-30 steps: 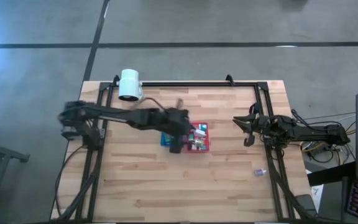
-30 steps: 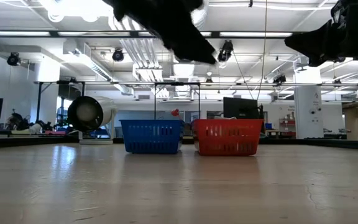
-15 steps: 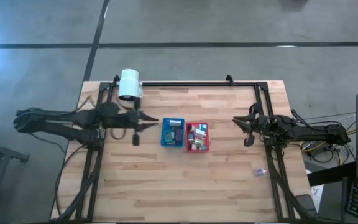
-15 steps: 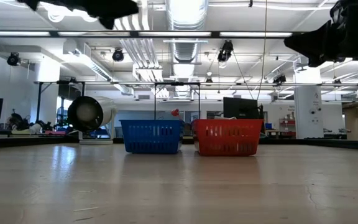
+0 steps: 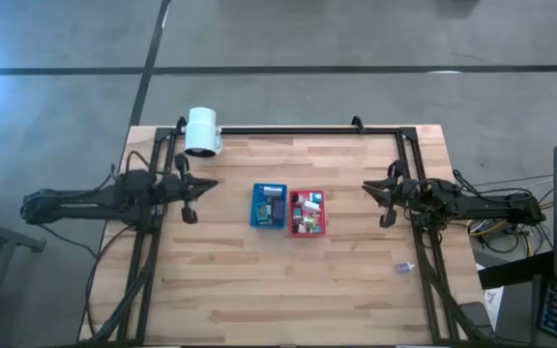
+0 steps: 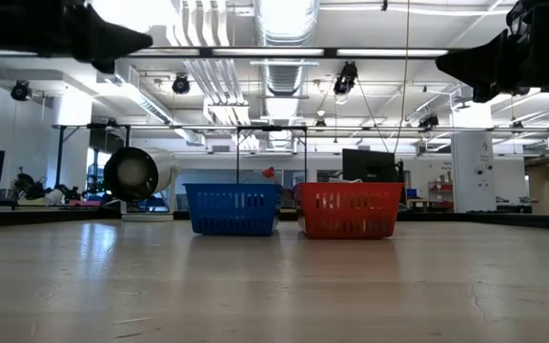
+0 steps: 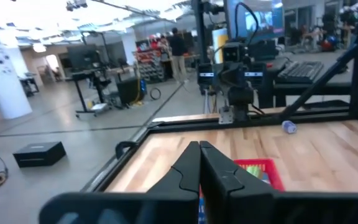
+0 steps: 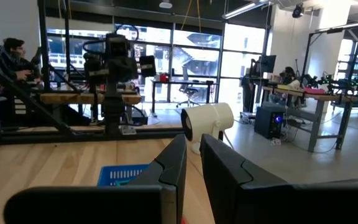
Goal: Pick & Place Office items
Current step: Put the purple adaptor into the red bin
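The office items lie in two small trays at mid-table: a few in the blue tray (image 5: 269,206) and several in the red tray (image 5: 307,213). One more small bluish item (image 5: 404,268) lies on the bare wood near the table's right rail. My left gripper (image 5: 211,184) hovers above the table's left side, well left of the blue tray, shut with nothing between its fingers (image 7: 199,163). My right gripper (image 5: 367,187) hovers at the right side, right of the red tray. Its fingers (image 8: 192,163) stand a narrow gap apart, with nothing between them.
A big white lamp head (image 5: 201,131) stands at the far left corner. A black frame (image 5: 288,130) runs along the table's far, left and right sides. Bare wood lies in front of the trays (image 6: 284,211). The room beyond holds desks and people.
My left gripper has drawn back from above the two trays toward the table's left edge, staying high above the wood. The trays and the items in them have kept their places.
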